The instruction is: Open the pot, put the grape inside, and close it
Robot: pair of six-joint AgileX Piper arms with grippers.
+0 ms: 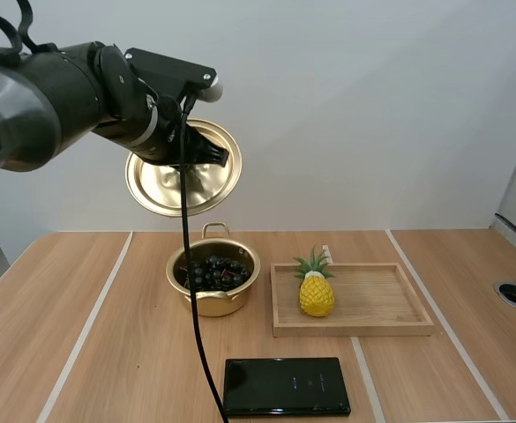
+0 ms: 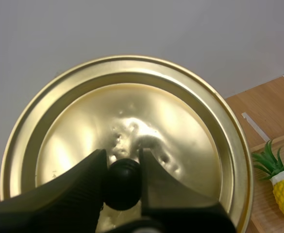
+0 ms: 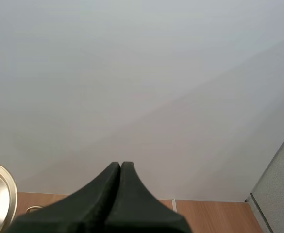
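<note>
the lid (image 1: pixel 183 181) was a round, shiny brass-coloured disc with a stepped rim, tilted on edge high above the wood-grain table (image 1: pixel 81 352); its small black ball knob (image 2: pixel 123 183) sat pinched between the ribbed fingers of my left gripper (image 2: pixel 122 162), clamped tight on it; the left arm came in raised from the left, wrist bent over the pot (image 1: pixel 212 306); that gold metal pot with loop handles stood open, the dark glossy grapes (image 1: pixel 212 272) heaped inside; just beside it a wooden tray (image 1: pixel 355 328) held a bumpy yellow pineapple (image 1: pixel 316 295); my right gripper (image 3: pixel 121 167) was one dark wedge, fingers pressed together on nothing.
</note>
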